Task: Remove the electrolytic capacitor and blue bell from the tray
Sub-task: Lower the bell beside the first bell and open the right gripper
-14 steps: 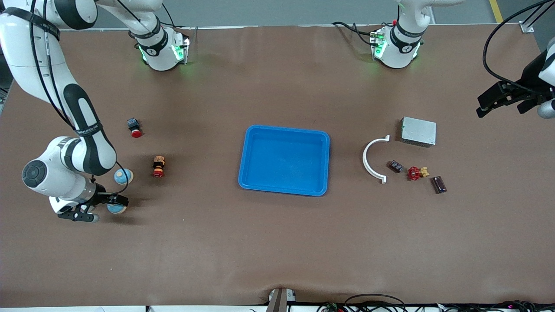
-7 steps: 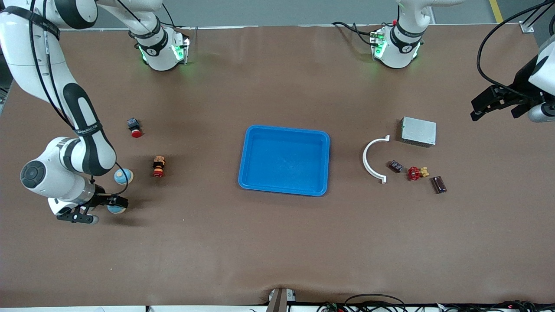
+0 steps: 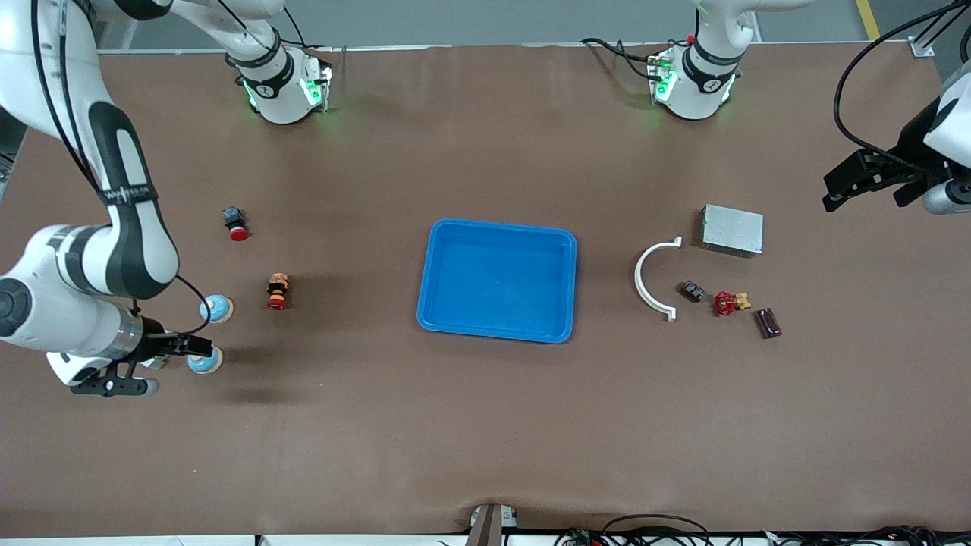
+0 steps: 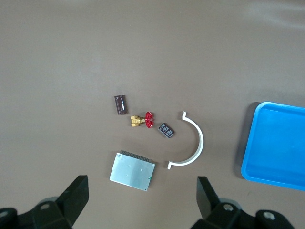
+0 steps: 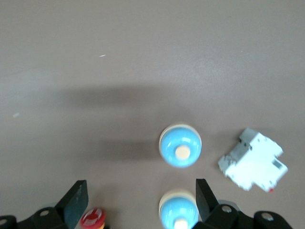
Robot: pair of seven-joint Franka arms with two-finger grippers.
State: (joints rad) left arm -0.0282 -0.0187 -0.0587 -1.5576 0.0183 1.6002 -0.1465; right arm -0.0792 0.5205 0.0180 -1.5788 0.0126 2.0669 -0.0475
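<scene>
Where the right gripper (image 3: 152, 368) hangs: over the table by its edge at the right arm's end, fingers spread wide and holding nothing; the right wrist view shows a blue bell between them, on the table below.
Blue bell (image 3: 205, 362): on the table just beside that gripper, dome up, standing free. Judging by the open fingers so close by, this is likely the one that belongs to the task.
Second blue bell (image 3: 216, 309): just beside the first, farther from the front camera. The two look alike, so I cannot say for sure which one the task means.
Left gripper (image 3: 872, 186): over the edge of the table at the left arm's end, released and empty, looking down on the parts there; it seems to be waiting.
Electrolytic capacitor (image 3: 768, 322): lying on its side on the table, well apart from the tray and toward the left arm's end, so it cannot roll back in.
Neighbours: a red valve (image 3: 728, 302) just beside it, then a white curved clip (image 3: 652, 280); a metal box (image 3: 732, 230) lies farther from the front camera.
Tray (image 3: 497, 224): mid-table, nothing in it.
Progress: by my reading both removals are done.
</scene>
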